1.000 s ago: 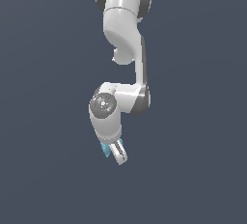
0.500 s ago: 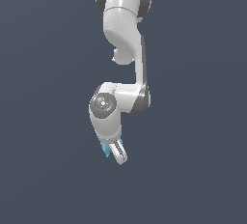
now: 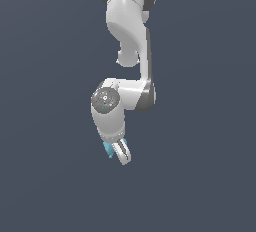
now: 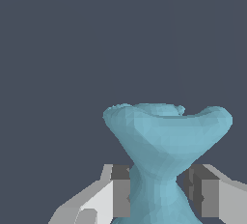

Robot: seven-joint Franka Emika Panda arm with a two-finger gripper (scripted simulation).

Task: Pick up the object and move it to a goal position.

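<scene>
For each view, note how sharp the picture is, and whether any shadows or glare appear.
Exterior view: soft and slightly blurred, even lighting, no cast shadows; the teal object is a small smudge beside the gripper. Wrist view: sharper, object shows matte faceted shading, no glare.

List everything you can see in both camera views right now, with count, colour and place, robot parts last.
bow-tie piece: one, light blue-teal, faceted; held at its narrow waist between the pincer's fingers; in the exterior view only a sliver of it shows at the fingers' side toward that view's left.
background: plain dark grey-blue in both views; no table, floor or goal marker can be made out.
arm: one, white with dark grey joints, coming down from the top of the exterior view.
pincer: one, white with grey pads, at the arm's lower end, shut on the bow-tie piece.
</scene>
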